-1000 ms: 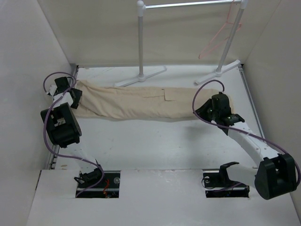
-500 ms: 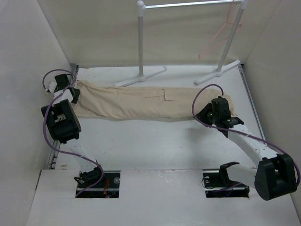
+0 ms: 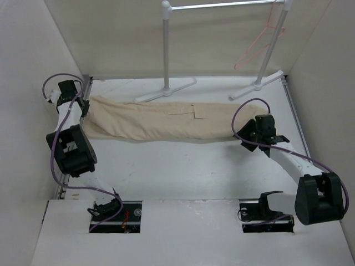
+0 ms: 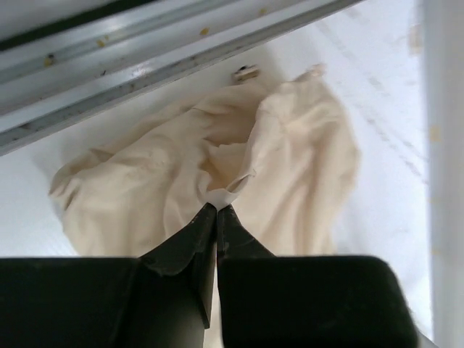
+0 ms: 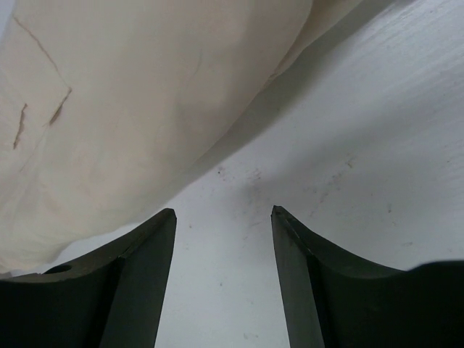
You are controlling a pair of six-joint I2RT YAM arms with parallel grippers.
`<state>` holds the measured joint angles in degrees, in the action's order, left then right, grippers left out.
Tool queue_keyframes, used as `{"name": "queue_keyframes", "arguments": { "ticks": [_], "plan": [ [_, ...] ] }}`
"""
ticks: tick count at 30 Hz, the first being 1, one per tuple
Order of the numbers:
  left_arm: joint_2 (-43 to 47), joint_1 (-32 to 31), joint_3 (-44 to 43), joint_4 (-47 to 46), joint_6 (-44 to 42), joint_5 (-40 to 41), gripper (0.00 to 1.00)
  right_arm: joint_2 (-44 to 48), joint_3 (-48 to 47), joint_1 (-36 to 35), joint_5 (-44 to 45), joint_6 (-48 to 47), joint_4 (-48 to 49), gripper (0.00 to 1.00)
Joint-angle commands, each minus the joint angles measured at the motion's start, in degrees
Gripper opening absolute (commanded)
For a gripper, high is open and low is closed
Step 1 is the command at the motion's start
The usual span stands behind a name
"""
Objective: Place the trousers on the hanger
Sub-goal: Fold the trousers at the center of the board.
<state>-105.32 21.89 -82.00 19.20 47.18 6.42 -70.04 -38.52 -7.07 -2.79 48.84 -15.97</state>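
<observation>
Trousers (image 3: 158,121): one pair, beige, laid lengthwise across the white surface (image 3: 183,163), stretched between the two sets of fingers. One thigh pocket flap visible, facing up.

Left arm: reaches forward along the left wall, wrist at the far left corner. Left gripper (image 4: 216,210) has its fingers (image 4: 190,239) pressed together, pinching a small fold of the trousers' bunched end just ahead of the tips. Cloth lies crumpled on the surface beyond the fingers, close to a metal rail (image 4: 167,54) at the surface's edge.

Right arm: elbow low at the near right, forearm angled inward, wrist at the trousers' right end. Right gripper (image 5: 223,217) has its fingers (image 5: 145,250) spread, with bare surface between them. Trouser cloth lies just beyond and to the left of the tips; no contact visible.

Hanger (image 3: 256,45): one, pink wire, hanging on the rail of the white rack (image 3: 166,50), far beyond the right fingers, well apart from the trousers.

Count: two arms, one garment, one hanger, one rack.
</observation>
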Motion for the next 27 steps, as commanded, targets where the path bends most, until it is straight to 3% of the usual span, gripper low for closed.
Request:
{"name": "queue_keyframes", "arguments": {
  "ticks": [1, 8, 17, 21, 24, 27],
  "plan": [
    [10.03, 0.3, -1.5, 4.43, -1.82, 2.99, 0.0, -0.97, -0.68, 0.88, 0.41, -0.24, 3.31, 0.62],
    [13.3, 0.66, -1.24, 11.9, -7.7, 9.04, 0.01, -0.63, -0.68, 1.14, -0.11, 0.38, 3.84, 0.7],
    [3.2, 1.45, -0.26, 12.79, -9.39, 13.97, 0.06, 2.27, -2.17, 1.4, -0.03, 0.29, 1.47, 0.75],
    [1.52, 1.36, -2.03, 12.26, -9.47, 14.68, 0.34, 4.73, -3.49, 2.72, 0.85, 0.03, -0.99, 0.78],
    [5.46, 1.01, -1.33, 11.13, -9.12, 16.34, 0.55, 6.32, -4.37, 5.26, 1.47, -0.06, -2.4, 0.8],
    [10.73, -1.88, 0.34, 9.81, -8.33, 17.92, 0.63, 6.32, -5.16, 9.56, 1.47, 0.55, -3.19, 0.8]
  ]
}}
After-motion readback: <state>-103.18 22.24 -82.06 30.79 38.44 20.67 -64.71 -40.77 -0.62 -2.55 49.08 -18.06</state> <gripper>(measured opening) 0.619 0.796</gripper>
